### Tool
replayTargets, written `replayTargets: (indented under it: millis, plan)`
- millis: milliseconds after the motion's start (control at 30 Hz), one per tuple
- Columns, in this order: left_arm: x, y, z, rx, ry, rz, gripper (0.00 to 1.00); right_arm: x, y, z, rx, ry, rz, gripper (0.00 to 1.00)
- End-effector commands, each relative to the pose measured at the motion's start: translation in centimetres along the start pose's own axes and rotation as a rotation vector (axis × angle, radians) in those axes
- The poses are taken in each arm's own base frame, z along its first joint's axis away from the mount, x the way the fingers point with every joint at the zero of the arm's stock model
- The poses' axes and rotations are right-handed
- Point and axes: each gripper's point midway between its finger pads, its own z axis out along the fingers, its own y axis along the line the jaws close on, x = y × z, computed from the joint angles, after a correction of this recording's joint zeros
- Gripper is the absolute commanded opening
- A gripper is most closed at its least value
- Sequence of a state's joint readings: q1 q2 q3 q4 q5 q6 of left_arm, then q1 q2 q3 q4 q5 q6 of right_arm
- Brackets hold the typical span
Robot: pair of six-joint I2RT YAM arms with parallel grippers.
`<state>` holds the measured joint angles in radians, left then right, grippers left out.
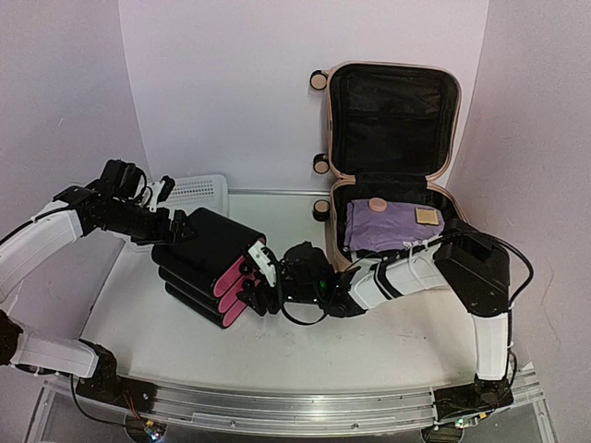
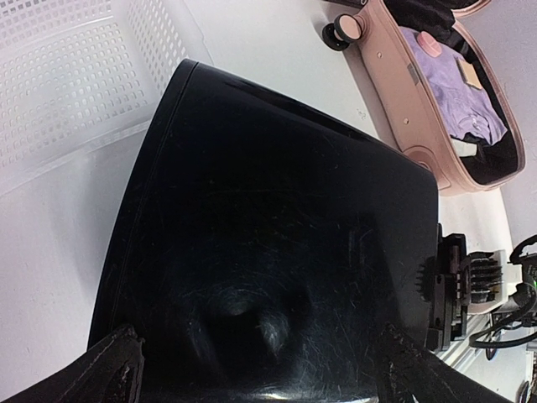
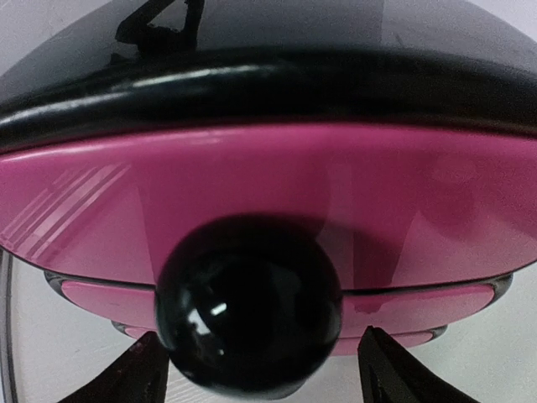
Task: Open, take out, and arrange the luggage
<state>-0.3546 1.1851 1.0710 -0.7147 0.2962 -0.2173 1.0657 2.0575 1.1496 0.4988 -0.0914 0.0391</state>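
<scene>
The luggage (image 1: 454, 111) lies open at the back right with its lid upright, a purple cloth (image 1: 392, 226) inside; its beige-pink wall (image 2: 403, 101) shows in the left wrist view. A black box (image 1: 199, 249) with pink drawer fronts (image 3: 268, 185) sits left of it. My left gripper (image 1: 180, 226) is at the box's rear, open wide, its fingers (image 2: 117, 369) spread over the black shell (image 2: 268, 210). My right gripper (image 1: 261, 272) is at the box's front, open around a black round knob (image 3: 247, 302), with a gap beside the right finger (image 3: 382, 361).
A white mesh basket (image 1: 199, 192) stands behind the black box by the back wall, close to my left arm. A small pink round item (image 1: 376, 205) and a tan square (image 1: 426, 216) lie on the cloth in the luggage.
</scene>
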Motion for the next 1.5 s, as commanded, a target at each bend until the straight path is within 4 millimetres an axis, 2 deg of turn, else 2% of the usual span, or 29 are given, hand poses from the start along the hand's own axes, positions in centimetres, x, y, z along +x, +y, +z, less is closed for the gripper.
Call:
replayTargets:
  millis: [0,233,533,667,800,1067,1167,1333,1467]
  plan:
    - [4.7,0.9,0.7,-0.023,0.171,-0.088,0.96,-2.3,-0.5,0.7,0.033,-0.073,-0.024,0.7]
    - [4.8,1.0,0.7,-0.026,0.172,-0.086,0.97,-2.6,-0.9,0.7,0.057,-0.083,-0.025,0.5]
    - [4.7,1.2,0.9,-0.034,0.178,-0.085,0.97,-3.3,-0.1,0.4,0.012,-0.094,-0.025,0.23]
    - [4.6,1.2,1.0,-0.036,0.177,-0.081,0.97,-3.1,0.2,-0.4,-0.002,-0.085,-0.018,0.21]
    - [4.5,1.2,1.0,-0.038,0.176,-0.077,0.97,-2.5,0.6,-2.3,-0.014,-0.06,-0.014,0.19]
    - [4.4,1.3,1.2,-0.042,0.181,-0.073,0.97,0.8,1.9,-7.1,-0.051,0.038,0.042,0.18]
    - [4.2,1.2,1.2,-0.038,0.18,-0.073,0.97,2.3,2.1,-8.3,-0.044,0.077,0.058,0.18]
    - [4.0,1.2,1.4,-0.035,0.184,-0.076,0.97,3.8,2.2,-8.9,-0.03,0.102,0.065,0.18]
    - [4.1,1.2,1.4,-0.035,0.186,-0.077,0.97,3.6,1.9,-9.0,-0.004,0.092,0.061,0.22]
